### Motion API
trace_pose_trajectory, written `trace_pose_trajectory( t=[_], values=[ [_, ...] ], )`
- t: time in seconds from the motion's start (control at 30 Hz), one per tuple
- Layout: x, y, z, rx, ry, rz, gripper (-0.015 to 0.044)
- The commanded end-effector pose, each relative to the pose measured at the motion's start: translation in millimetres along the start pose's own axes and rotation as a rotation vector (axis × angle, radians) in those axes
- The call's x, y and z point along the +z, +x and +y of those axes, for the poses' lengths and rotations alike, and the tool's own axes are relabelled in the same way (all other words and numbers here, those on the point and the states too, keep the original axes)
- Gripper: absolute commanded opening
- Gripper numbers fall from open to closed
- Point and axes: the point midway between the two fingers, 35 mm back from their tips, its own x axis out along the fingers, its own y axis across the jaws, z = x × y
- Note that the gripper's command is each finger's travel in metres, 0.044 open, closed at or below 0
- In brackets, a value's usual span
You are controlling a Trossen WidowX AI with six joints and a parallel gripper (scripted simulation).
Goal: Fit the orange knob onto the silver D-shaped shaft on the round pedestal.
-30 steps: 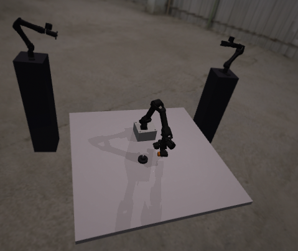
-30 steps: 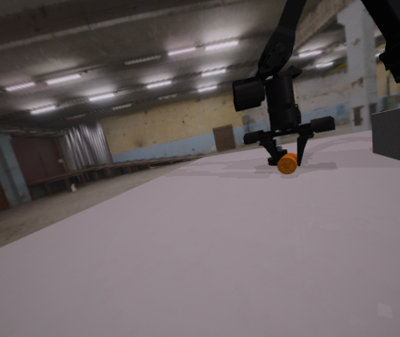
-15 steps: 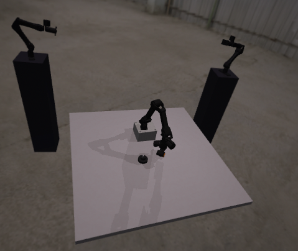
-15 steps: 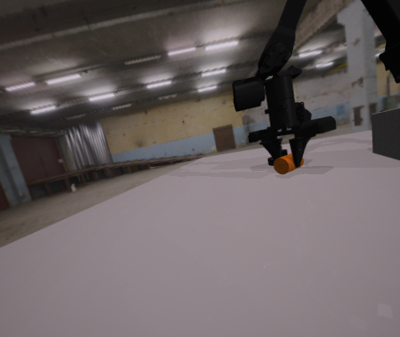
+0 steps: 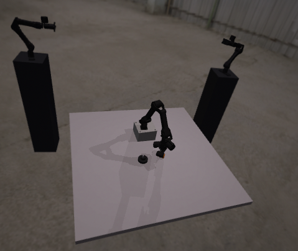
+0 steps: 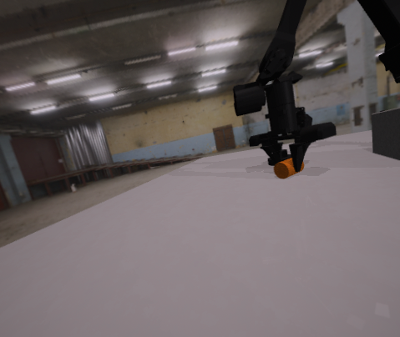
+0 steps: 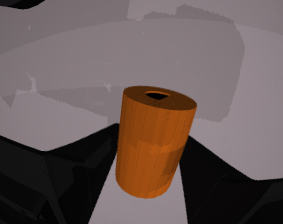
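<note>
Your hand [image 5: 160, 155] [image 6: 286, 165] [image 7: 150, 135] pinches the orange knob [image 5: 163, 156] [image 6: 284, 169] [image 7: 154, 145] sideways; reorientation appears in hand. Next, turn its hole downward, then match flats above the shaft [image 5: 142, 156].

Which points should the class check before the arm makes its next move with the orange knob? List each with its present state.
1. Knob between the fingers of the end effector: ok.
2. Hole located: ok; the wrist view shows it in one end face.
3. Knob upright, hole underneath: not ok; the exterior view shows it lying on its side.
4. Knob over the round pedestal: not ok; it is off to one side.
5. Flat side of the hole matched to the shaft's flat: cannot tell; the shaft's flat is too small to make out.
</note>
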Motion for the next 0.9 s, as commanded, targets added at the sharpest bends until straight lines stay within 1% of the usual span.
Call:
trace_pose_trajectory(
  t=[0.0, 0.03, 0.77, 0.87],
  values=[
    [-0.2, -0.4, 0.1, 0.000, 0.000, 0.001, 0.0234],
    [-0.2, -0.4, 0.1, 0.000, 0.000, 0.001, 0.0260],
    [-0.2, -0.4, 0.1, 0.000, 0.000, 0.001, 0.0260],
    [-0.2, -0.4, 0.1, 0.000, 0.000, 0.001, 0.0339]
  ],
)
